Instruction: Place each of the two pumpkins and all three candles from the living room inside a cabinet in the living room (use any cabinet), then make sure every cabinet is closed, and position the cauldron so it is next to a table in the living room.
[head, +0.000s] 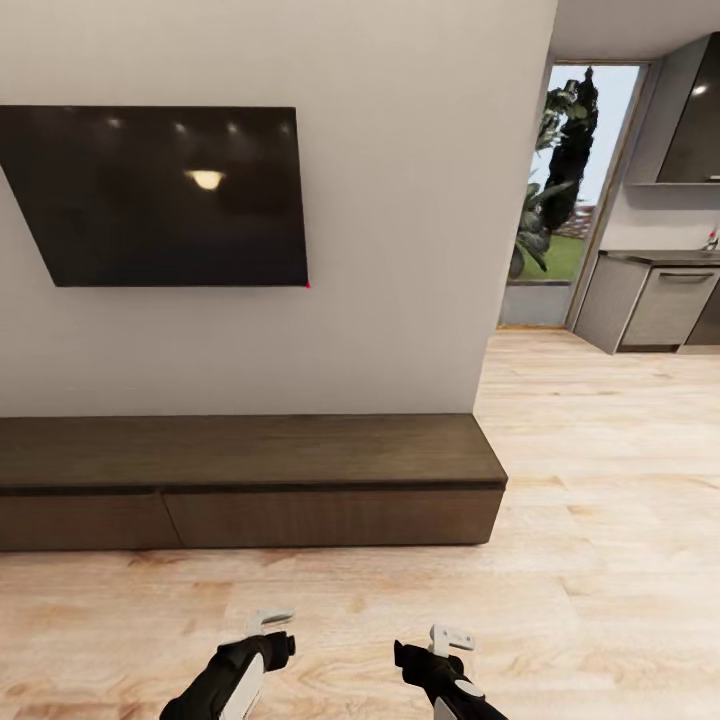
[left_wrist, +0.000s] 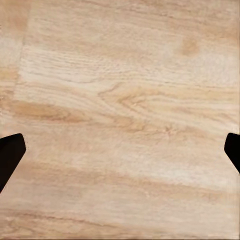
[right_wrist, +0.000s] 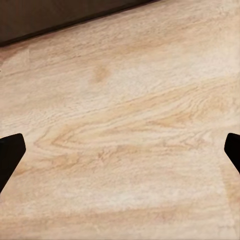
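Big white wall (head: 400, 250) ahead, wood floor (head: 600, 560) running off toward the kitchen. The cabinet (head: 250, 480) sits low against that wall, front panels flush, directly beneath the wall-mounted television (head: 160, 195). In front of the cabinet, left gripper (head: 268, 628) and right gripper (head: 440, 645) hang above the floorboards, both spread wide, empty.
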